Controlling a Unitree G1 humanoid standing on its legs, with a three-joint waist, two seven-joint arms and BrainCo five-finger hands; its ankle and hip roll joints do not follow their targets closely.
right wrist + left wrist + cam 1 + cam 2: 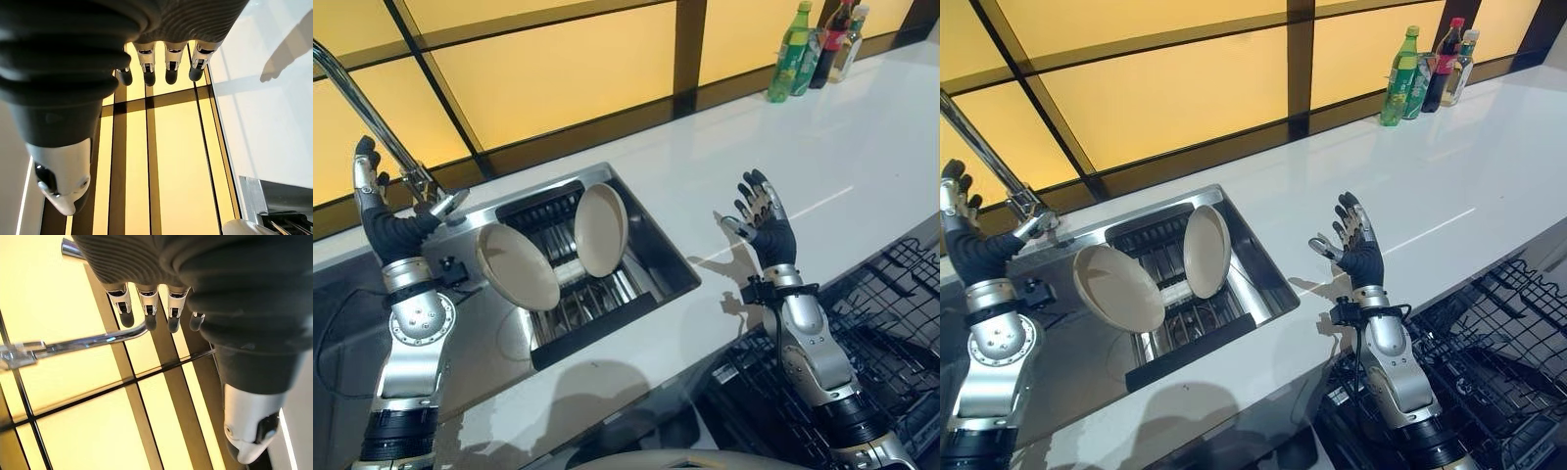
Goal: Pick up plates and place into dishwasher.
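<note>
White glossy countertop runs beneath amber wall panels; no print is legible on the bottles. Two beige round plates stand on edge in the steel sink. Black wire dishwasher rack sits lower right. Left hand and right hand are raised, fingers straight, empty.

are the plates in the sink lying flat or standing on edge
Standing on edge. Both plates lean upright in the rack inside the sink. Neither open hand touches them.
</note>
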